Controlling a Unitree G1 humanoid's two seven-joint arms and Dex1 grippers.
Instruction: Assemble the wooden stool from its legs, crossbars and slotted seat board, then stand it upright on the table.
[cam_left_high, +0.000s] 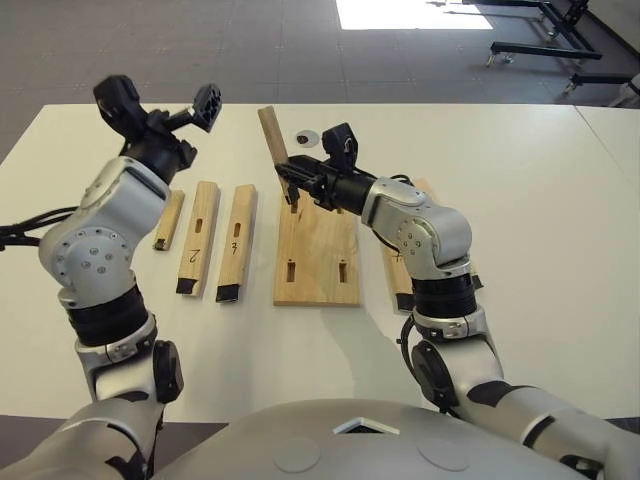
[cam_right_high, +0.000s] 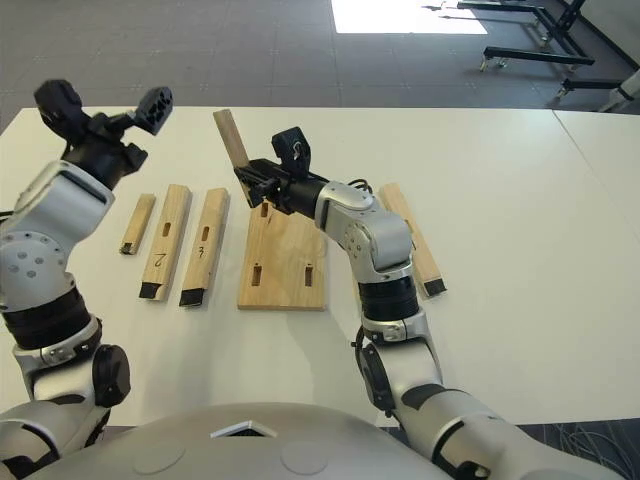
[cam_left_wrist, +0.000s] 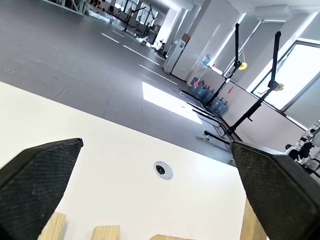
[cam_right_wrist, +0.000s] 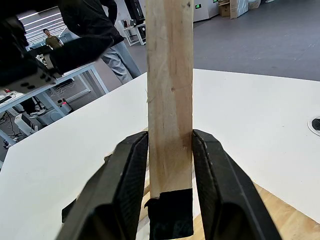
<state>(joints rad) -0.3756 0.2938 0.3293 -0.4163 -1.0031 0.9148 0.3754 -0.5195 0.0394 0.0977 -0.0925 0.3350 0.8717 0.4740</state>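
The right gripper (cam_left_high: 293, 183) pinches a crossbar (cam_left_high: 273, 133) just above its dark end, leaning over the far-left slot of the seat board (cam_left_high: 318, 262) at the middle of the table (cam_left_high: 540, 200). Pushed down at that tilt, the end could jam or lever the board askew. The left gripper (cam_left_high: 163, 100), fingers spread wide, hangs near the far-left corner, so nothing steadies the board.

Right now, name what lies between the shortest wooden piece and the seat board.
Two legs, one beside the other, seen in both eye views.
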